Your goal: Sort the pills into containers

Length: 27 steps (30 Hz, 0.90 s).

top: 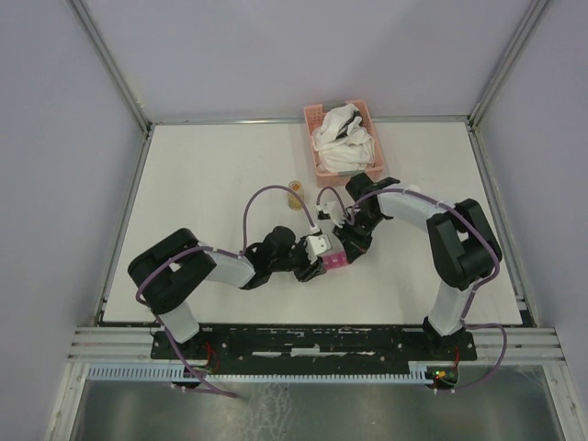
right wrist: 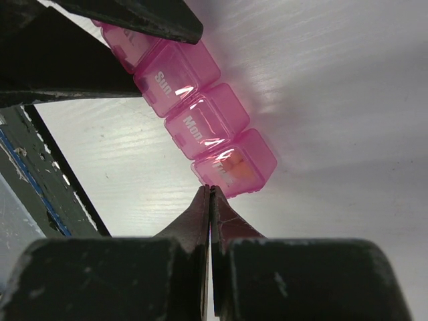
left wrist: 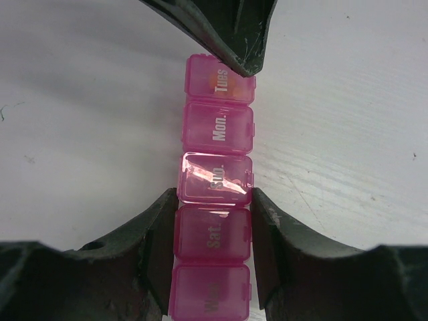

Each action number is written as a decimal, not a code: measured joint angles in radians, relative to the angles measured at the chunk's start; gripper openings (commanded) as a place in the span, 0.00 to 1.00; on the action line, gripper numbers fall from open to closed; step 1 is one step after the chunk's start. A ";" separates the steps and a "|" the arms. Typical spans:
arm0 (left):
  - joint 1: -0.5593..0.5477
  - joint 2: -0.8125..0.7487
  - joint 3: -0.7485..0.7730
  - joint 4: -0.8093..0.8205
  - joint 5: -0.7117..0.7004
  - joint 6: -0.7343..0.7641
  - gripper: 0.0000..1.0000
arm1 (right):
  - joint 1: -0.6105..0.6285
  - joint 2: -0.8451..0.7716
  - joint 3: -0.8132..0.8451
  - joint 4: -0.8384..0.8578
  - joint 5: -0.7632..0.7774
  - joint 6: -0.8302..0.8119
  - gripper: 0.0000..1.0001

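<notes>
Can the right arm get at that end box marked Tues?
Probably yes: the right tool, shut, sits right at the Tues compartment, nothing between, while the left tool clamps the pill box.

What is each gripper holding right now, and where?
Left gripper grips the pill box across its sides at the Sat. compartment. Right gripper is shut, holding nothing.

Pink pill-box strip (left wrist: 214,180) – white day abbreviations on lids, one per compartment.
Left wrist view, far to near: "Tues", "Mon.", "Sun.", "Sat."; word on nearest lid (left wrist: 210,294) too blurred to read.
Right wrist view: "Sun" and "Mon" legible; word on end lid (right wrist: 237,167) washed out by glare, lid beyond "Sun" mostly hidden.
Top view – lettering too small to read.
</notes>
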State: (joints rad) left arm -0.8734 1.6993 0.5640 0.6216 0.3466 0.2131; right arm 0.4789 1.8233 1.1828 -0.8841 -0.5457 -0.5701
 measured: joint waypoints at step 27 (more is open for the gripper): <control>-0.013 0.000 0.000 0.006 -0.058 -0.118 0.15 | 0.000 -0.006 0.103 -0.049 0.000 0.081 0.01</control>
State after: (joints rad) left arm -0.8864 1.6989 0.5636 0.6273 0.2890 0.0948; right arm 0.4789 1.8172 1.2858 -0.9333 -0.5461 -0.4889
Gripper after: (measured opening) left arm 0.505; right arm 0.009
